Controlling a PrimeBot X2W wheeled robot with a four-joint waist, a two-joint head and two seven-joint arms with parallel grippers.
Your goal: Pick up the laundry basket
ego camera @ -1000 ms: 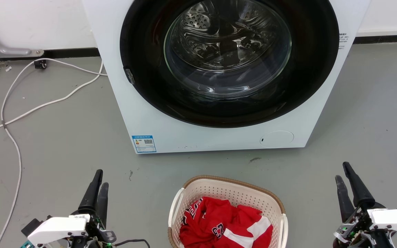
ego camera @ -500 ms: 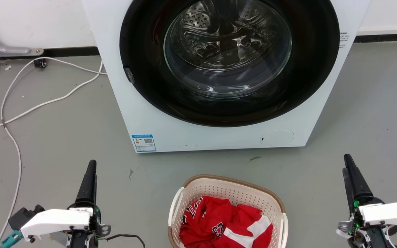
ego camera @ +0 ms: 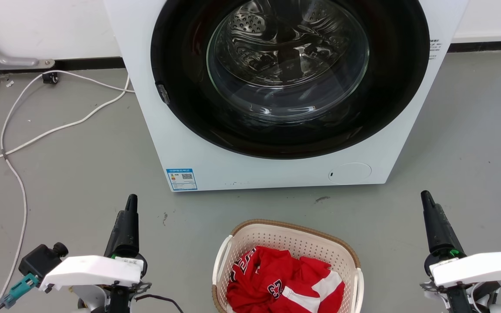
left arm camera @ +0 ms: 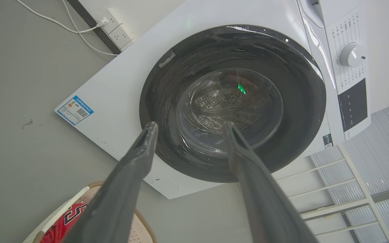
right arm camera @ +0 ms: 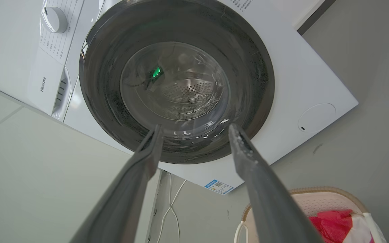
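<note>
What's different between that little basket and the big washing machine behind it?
The basket is far smaller than the washing machine. The basket is cream with holed walls and a brown rim; the washing machine is plain white with a dark round door. The basket holds red clothing; the washing machine's drum looks empty. Both stand on the grey floor.
</note>
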